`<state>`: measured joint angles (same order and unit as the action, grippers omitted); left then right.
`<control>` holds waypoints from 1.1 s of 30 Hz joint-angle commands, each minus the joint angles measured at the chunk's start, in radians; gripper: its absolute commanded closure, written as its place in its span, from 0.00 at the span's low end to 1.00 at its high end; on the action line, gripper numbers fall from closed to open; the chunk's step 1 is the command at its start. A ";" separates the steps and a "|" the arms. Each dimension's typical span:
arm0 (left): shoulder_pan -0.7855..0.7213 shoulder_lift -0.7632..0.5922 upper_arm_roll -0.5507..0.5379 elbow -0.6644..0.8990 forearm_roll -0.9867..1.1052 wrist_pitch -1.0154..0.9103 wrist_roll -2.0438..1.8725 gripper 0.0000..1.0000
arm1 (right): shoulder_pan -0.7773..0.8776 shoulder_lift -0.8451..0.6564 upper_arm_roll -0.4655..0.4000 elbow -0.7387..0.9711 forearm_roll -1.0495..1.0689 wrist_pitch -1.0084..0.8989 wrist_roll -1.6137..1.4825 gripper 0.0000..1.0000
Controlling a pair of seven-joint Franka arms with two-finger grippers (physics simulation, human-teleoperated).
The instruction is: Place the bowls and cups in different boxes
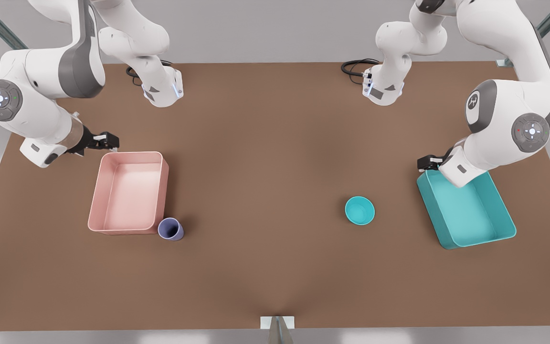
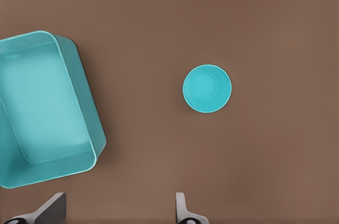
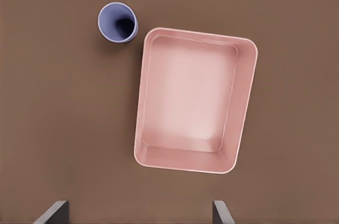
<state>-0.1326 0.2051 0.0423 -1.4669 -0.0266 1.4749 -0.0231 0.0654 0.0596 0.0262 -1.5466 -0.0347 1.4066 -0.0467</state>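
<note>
On brown table [image 1: 275, 267]: smooth round teal bowl [image 1: 360, 210]; left gripper [image 1: 424, 163], right gripper [image 1: 108, 140] w/ fingers spread.

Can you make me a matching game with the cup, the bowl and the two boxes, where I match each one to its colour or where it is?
Things:
1. cup
2. bowl
3. pink box
4. teal box

Clues:
A. on the front view's right, under the left gripper
B. small, round and teal, alone on the bare table
C. lavender, at a corner of the pink box
D. empty, near the right gripper

Pairs: 1-C, 2-B, 3-D, 4-A
</note>
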 commanded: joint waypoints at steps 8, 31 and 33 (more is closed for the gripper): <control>-0.044 0.361 -0.001 0.000 -0.219 0.401 0.077 0.00 | 0.100 0.404 0.003 0.152 0.039 0.376 -0.010 0.00; -0.022 0.511 0.002 -0.105 -0.314 0.466 0.359 0.79 | 0.159 0.654 0.011 0.106 -0.004 0.713 0.059 0.00; -0.021 0.497 0.027 -0.087 -0.312 0.417 0.357 0.79 | 0.156 0.660 0.011 0.100 -0.004 0.713 0.059 0.00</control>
<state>-0.1546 0.7084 0.0655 -1.5556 -0.3406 1.9518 0.2368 0.2220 0.7177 0.0368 -1.4463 -0.0401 2.0908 -0.0013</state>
